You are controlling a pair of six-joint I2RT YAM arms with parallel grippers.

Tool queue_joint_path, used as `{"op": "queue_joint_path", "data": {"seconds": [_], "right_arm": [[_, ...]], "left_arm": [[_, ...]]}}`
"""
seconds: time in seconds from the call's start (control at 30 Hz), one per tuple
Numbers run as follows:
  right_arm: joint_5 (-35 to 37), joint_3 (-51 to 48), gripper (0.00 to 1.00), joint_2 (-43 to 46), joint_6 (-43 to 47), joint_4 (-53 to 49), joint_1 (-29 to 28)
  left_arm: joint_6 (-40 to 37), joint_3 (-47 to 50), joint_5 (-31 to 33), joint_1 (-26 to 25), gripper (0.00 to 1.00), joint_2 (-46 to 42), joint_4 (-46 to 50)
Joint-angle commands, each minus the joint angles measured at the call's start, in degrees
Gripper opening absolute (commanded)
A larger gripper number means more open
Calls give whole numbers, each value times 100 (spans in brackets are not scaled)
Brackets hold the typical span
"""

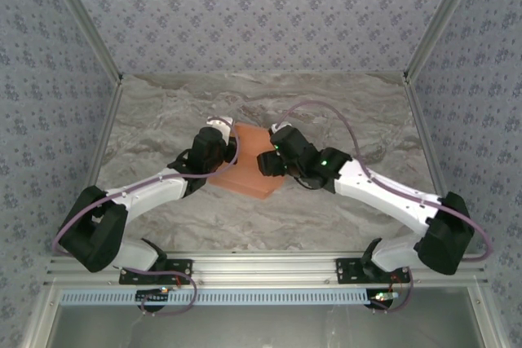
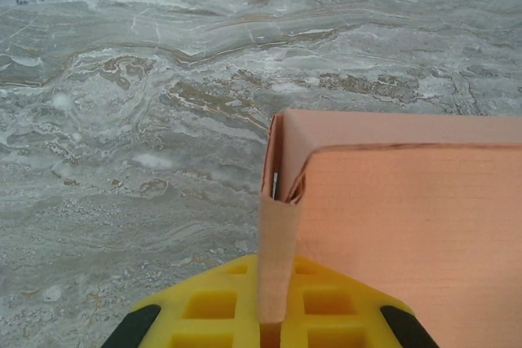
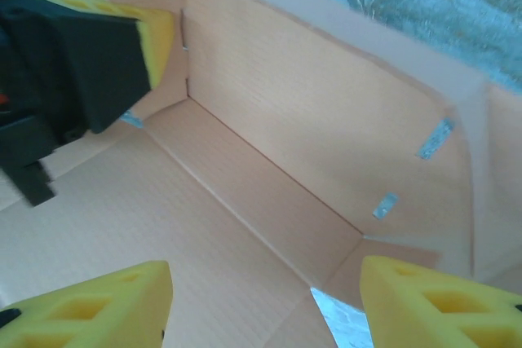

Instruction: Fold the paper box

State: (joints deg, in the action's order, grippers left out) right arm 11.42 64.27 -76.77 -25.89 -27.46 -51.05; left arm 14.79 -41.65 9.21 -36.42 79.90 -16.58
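Lying near the middle of the marble-patterned table [image 1: 163,120], between the two arms, the paper box [image 1: 259,175] is seen half raised: a flat floor panel, a long wall stood up along its far side, and shorter end pieces turned up at the corners. The left gripper [image 2: 273,325] is clenched on a narrow upright flap at one corner of the box. The card is pinched edge-on between the yellow fingers [image 2: 212,303], and the rest of the box extends to the right of that grip. The right gripper [image 3: 265,307] is spread wide and holds nothing. It is poised over the open floor panel with the long wall directly ahead, and no contact with the card can be made out. That wall is seen to run slantwise across the right wrist view, from the corner held by the left arm to the opposite corner, where a curved end flap [image 3: 489,193] stands loose and two small slits [image 3: 436,138] are cut. The coming move is judged to turn on this: the unsecured end lies ahead of the right gripper, toward the right side of its view, and that arm is the nearer one. A tab is probably to be tucked there, though which one cannot be told.
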Motion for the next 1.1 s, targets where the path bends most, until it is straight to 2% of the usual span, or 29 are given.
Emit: {"op": "queue_joint_path", "data": {"seconds": [0.0, 0.13, 0.23, 0.47, 0.6, 0.83, 1.07], "right_arm": [[157, 315, 64, 461, 625, -782, 86], [24, 356, 65, 961, 1086, -1032, 311], [-332, 254, 65, 1302, 1294, -1026, 691], [-1970, -538, 64, 1603, 1199, -420, 2229], [-2571, -871, 63, 1504, 952, -44, 2766], [-3041, -1195, 61, 1184, 803, 602, 2990], [-3643, -1307, 57, 786, 612, 1335, 2745]], "left_arm": [[158, 80, -152, 70, 2, -219, -155], [194, 135, -182, 159, 2, -307, -152], [289, 200, -269, 255, 2, -432, -161], [528, 294, -551, 412, 2, -681, -127], [560, 306, -622, 446, 2, -804, -32], [608, 309, -708, 484, 2, -889, -19], [605, 270, -754, 479, 2, -862, 16]]}}
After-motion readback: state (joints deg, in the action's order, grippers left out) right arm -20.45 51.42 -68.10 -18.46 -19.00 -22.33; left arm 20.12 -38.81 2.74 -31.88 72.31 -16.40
